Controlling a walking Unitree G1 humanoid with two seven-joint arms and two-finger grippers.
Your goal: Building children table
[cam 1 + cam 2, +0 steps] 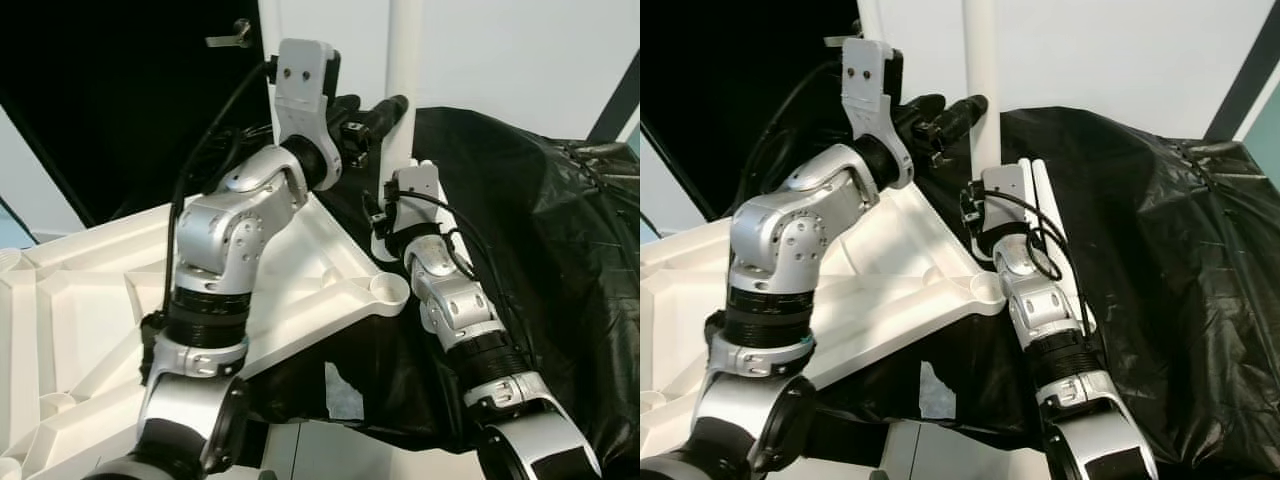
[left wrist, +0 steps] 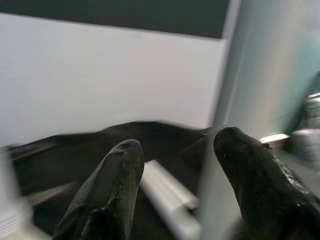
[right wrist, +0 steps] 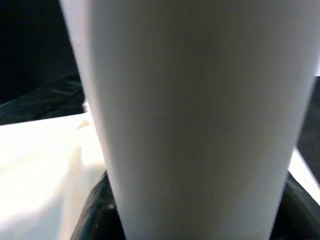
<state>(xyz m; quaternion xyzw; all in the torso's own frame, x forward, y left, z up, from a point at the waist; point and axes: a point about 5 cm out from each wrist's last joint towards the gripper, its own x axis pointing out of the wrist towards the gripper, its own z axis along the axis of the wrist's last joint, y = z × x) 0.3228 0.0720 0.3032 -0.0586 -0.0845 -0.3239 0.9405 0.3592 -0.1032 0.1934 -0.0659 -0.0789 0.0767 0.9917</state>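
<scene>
1. White plastic is the material of the table top (image 1: 300, 290), which lies upside down and tilted, with ribs on its underside and a round socket (image 1: 389, 291) at the near corner.
2. One white table leg (image 1: 403, 70) stands upright behind this corner, in front of a pale wall.
3. A black plastic sheet (image 1: 540, 230) covers the surface on the right and passes under the corner of the table top.
4. The left claw (image 1: 375, 118) is raised high and reaches toward the upright leg; its two black fingers (image 2: 107, 192) are spread apart.
5. In the left wrist view one finger is just beside the leg, but I cannot tell if it touches it.
6. The right claw (image 1: 990, 190) is lower, against the same leg, near the corner socket.
7. In the right wrist view the leg (image 3: 200, 115) stands very close before the camera, so the claw is at the leg, but I cannot tell whether its fingers are closed around it.
8. Two more white legs (image 1: 1045, 200) lie side by side on the black sheet, just beside the right wrist.
9. A dark area is behind the left arm at the upper left.
</scene>
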